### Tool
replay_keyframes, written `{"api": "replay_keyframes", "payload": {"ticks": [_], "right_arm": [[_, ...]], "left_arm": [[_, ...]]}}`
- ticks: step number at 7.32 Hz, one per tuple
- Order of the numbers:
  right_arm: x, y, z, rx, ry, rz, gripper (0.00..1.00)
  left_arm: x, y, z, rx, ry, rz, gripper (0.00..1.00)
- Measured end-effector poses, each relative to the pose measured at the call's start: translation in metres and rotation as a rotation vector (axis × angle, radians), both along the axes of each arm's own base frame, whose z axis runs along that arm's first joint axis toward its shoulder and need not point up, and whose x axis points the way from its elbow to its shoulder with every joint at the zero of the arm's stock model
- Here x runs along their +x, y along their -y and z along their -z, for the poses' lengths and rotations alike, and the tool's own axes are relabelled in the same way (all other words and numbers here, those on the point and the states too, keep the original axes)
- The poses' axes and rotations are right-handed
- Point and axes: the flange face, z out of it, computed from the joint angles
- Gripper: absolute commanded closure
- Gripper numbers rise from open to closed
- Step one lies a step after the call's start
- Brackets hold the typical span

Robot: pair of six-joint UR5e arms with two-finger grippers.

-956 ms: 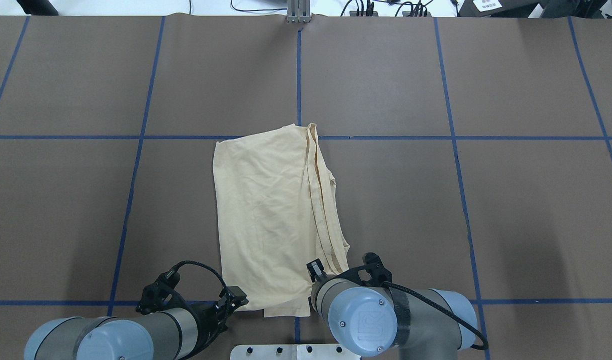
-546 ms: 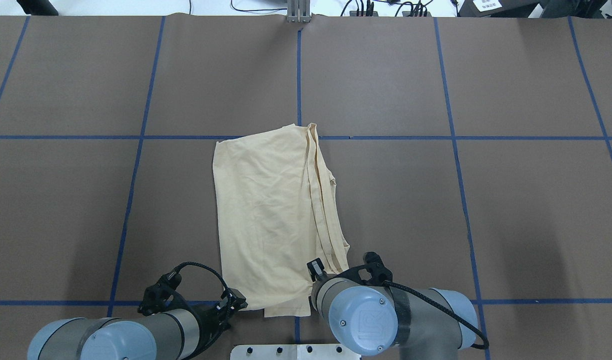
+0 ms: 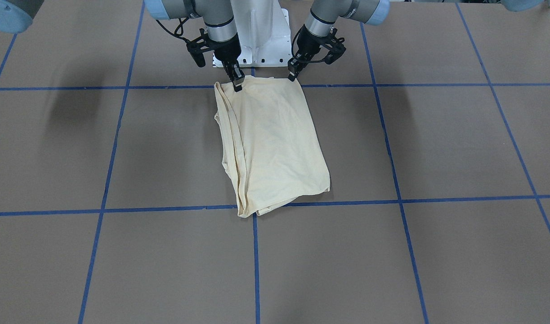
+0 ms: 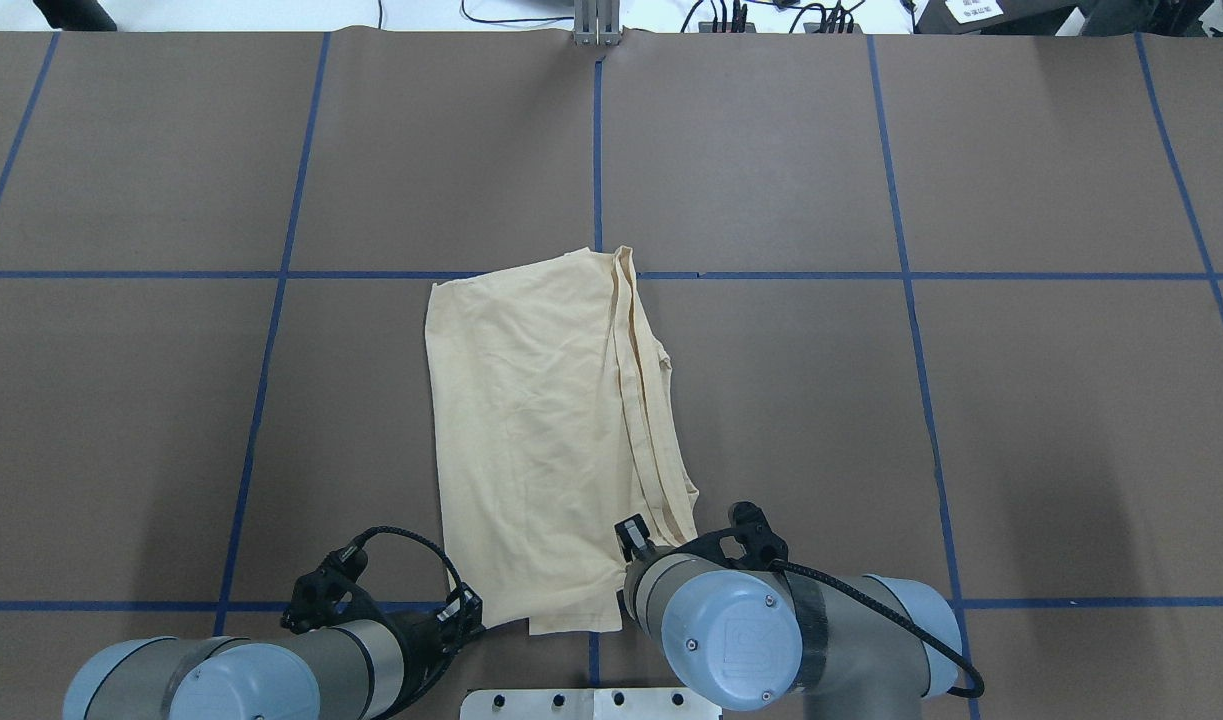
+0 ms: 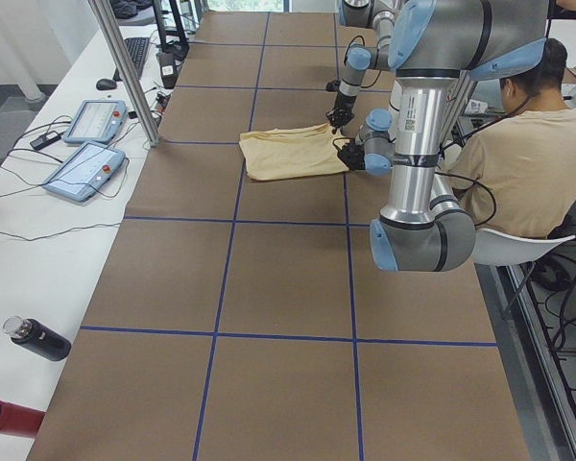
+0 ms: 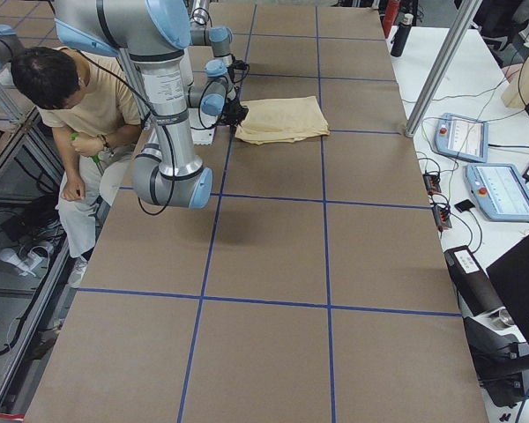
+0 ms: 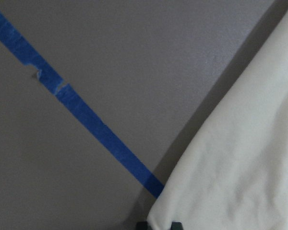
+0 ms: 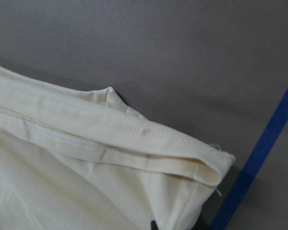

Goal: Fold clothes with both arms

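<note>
The left arm and right arm are grey-and-silver tubes with rounded light-blue joint caps, each cap set with small screws; the right arm's cap bears an embossed logo. A black strap bands each tube, and a black cable loops to each wrist. The left gripper and right gripper are black and slim-fingered.

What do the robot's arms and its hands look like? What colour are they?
The left arm and the right arm are round grey-and-silver tubes with light-blue caps on the joints, and that cap bears a faint raised logo. A thin black cable loops along each arm. The left gripper and the right gripper are black, each with two slim fingers.
</note>
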Motion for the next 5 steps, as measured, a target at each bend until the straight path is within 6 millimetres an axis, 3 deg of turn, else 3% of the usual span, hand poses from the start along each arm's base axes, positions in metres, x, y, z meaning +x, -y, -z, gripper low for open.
{"api": "replay_keyframes", "payload": {"ticks": [2,3,5], "right_arm": [[0.002,0.001,0.0,0.001,0.002,-0.002,1.0],[0.004,0.004,0.002,0.001,0.004,-0.008,1.0],[0.028,0.032,0.023,0.005,0.007,-0.047,1.0]], "left_arm": [[-0.015,0.001,0.022,0.004,-0.039,-0.008,1.0],[-0.035,0.005,0.041,0.003,-0.059,-0.019,1.0],[-0.078,0.042,0.068,0.044,-0.058,-0.032,1.0]]}}
